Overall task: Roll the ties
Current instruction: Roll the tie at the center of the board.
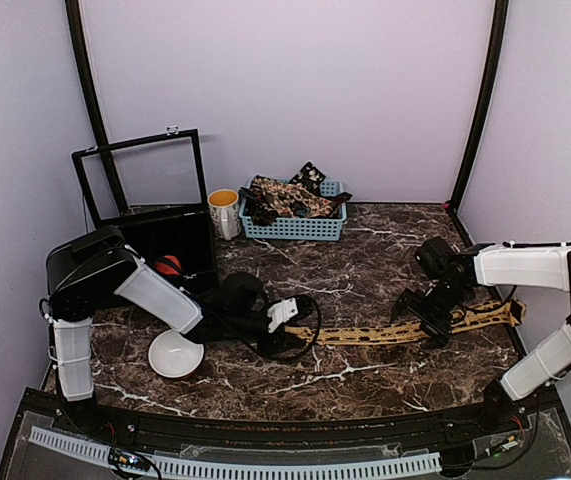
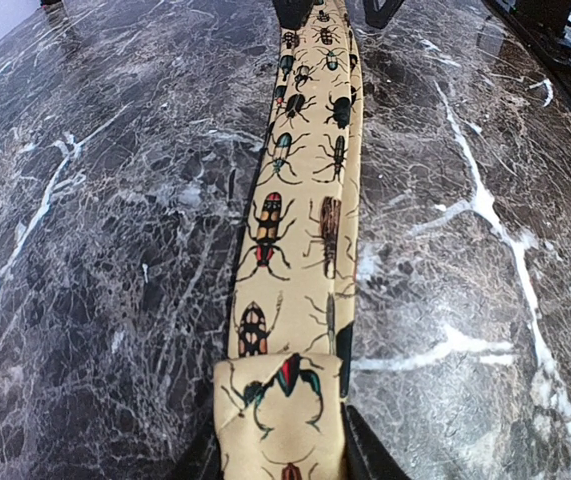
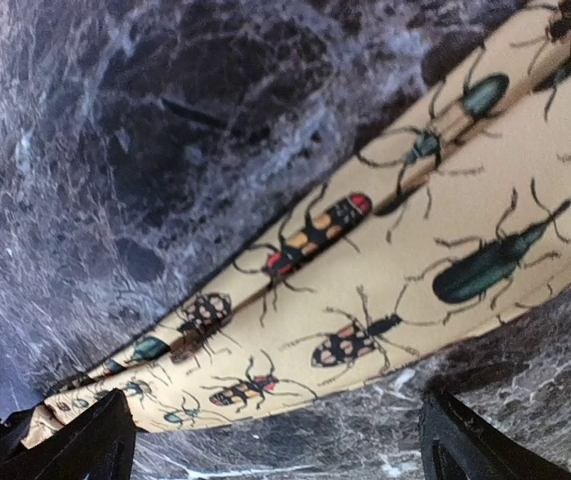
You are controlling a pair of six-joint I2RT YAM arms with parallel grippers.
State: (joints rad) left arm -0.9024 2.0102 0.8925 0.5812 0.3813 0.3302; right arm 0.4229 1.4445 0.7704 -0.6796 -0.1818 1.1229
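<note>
Beetle-print tie (image 1: 365,335) lies flat along the counter (image 1: 355,262). My left gripper (image 2: 283,462) pinches its folded end, my right gripper (image 3: 280,440) is spread wide above it. Rolling looks barely begun — next, turn that end inward.

Beetle-print tie (image 2: 303,235) on marble table (image 2: 95,250)

Robot lab booth, plain lilac walls (image 1: 295,90), black frame poles (image 1: 87,90), marble tabletop (image 1: 365,262)
</note>
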